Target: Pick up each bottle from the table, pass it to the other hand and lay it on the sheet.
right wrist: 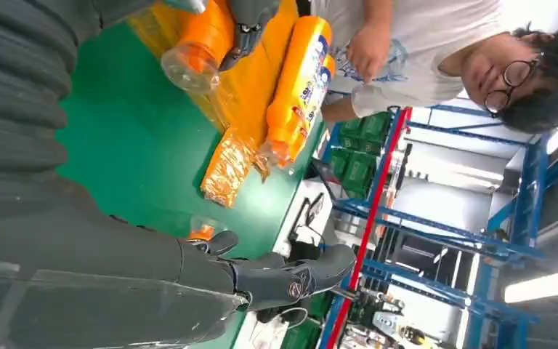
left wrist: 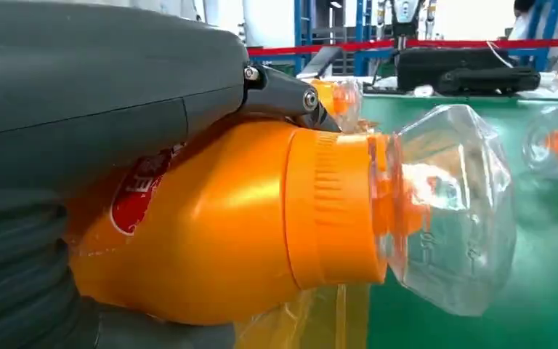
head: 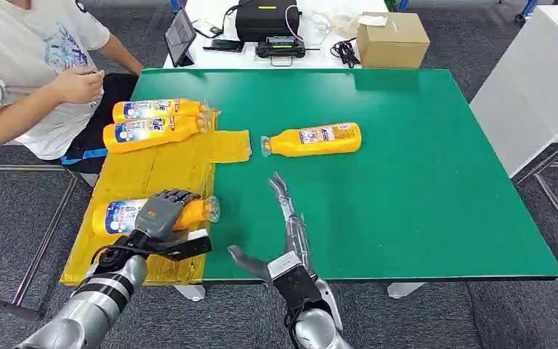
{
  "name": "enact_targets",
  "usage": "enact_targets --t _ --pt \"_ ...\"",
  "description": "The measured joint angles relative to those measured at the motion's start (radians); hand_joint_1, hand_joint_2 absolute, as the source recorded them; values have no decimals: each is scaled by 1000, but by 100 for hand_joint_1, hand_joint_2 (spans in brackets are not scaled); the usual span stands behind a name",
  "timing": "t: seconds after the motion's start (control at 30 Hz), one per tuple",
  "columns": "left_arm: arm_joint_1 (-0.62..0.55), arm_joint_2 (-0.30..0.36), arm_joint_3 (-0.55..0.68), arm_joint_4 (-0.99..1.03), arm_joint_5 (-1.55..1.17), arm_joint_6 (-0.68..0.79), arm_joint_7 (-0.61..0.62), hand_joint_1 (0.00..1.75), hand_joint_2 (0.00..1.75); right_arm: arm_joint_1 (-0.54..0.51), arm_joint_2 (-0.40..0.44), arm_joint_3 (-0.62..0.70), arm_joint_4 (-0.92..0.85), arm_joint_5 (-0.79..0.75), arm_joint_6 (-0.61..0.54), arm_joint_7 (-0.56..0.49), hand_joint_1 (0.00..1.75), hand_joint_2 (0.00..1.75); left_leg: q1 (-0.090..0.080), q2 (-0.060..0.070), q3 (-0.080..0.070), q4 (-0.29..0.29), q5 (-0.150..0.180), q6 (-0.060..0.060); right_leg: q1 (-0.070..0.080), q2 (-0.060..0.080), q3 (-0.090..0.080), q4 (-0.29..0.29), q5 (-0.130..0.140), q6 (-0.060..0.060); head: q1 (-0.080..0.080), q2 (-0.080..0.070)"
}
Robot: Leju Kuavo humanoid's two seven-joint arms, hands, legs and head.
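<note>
heads up, your left hand (head: 161, 212) is gripping a bottle (head: 120, 216) with its fingers (head: 174, 195) wrapped over the orange body, and it's lying on the near end of the yellow sheet (head: 152, 171) at the left of the bench (head: 421, 182). the risk i'm seeing: the clear cap (left wrist: 447, 207) is poking off the sheet's right edge over the green top, so if you're letting go carelessly that round body could be rolling right off the sheet. the sheet itself is looking thin and crinkly, so dragging the fingers away might be pulling it along and nudging the two bottles (head: 156, 123) already lying at the far end. there's also a person (head: 29, 73) sitting just beside that far left corner, so don't be swinging wide.

your right hand (head: 285, 225) is hanging over the near green part, fingers spread and holding nothing. one more bottle (head: 312, 139) is waiting in the middle, just right of the sheet.

the bottles are glossy orange plastic with a blue and white label, looking slippery.
</note>
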Motion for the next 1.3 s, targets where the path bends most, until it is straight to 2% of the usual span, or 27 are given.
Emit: enact_targets --t 0.17,0.2,0.23,0.27,0.53,0.57,0.9,1.17,1.3 --pt "-2 4 -14 15 -41 -14 30 175 175 -1 0 0 8 0 14 0 0 175 0 0 0 0 0 0 0 0 1 0 0 0 0 0" --pt "-2 4 -16 16 -42 -17 32 134 175 -1 0 0 10 0 15 0 0 175 0 0 1 0 0 0 0 0 1 0 0 0 0 0" --pt "-3 4 -18 18 -38 -23 32 38 175 -1 0 0 12 0 16 0 0 175 0 0 1 0 0 0 0 0 1 0 0 0 0 0" --pt "-5 4 -18 21 -28 -33 32 2 175 -1 0 0 14 0 16 1 0 175 0 0 2 0 0 0 0 0 2 0 0 0 0 0" --pt "-34 -2 19 26 154 -244 -17 0 175 0 0 -4 16 12 13 4 0 175 0 0 7 0 -1 -1 0 0 6 0 0 0 0 0" --pt "-34 -3 26 26 166 -265 -20 0 0 0 0 -4 16 14 13 4 0 175 0 0 7 0 -1 -1 0 0 6 0 0 0 0 0" --pt "-36 -11 110 23 449 -599 -82 0 0 0 6 -13 29 17 20 12 0 175 0 -4 10 0 0 -1 0 -1 12 0 -1 -1 0 0" --pt "-33 -11 131 23 490 -651 -85 0 0 -5 10 -16 49 15 25 12 0 175 0 -5 11 0 0 -1 0 -2 13 0 -1 -1 0 0" --pt "-34 -7 134 24 559 -744 -81 0 0 -10 10 -16 58 14 31 12 0 175 0 -5 12 -1 0 -1 0 -2 14 0 -1 -1 0 0"
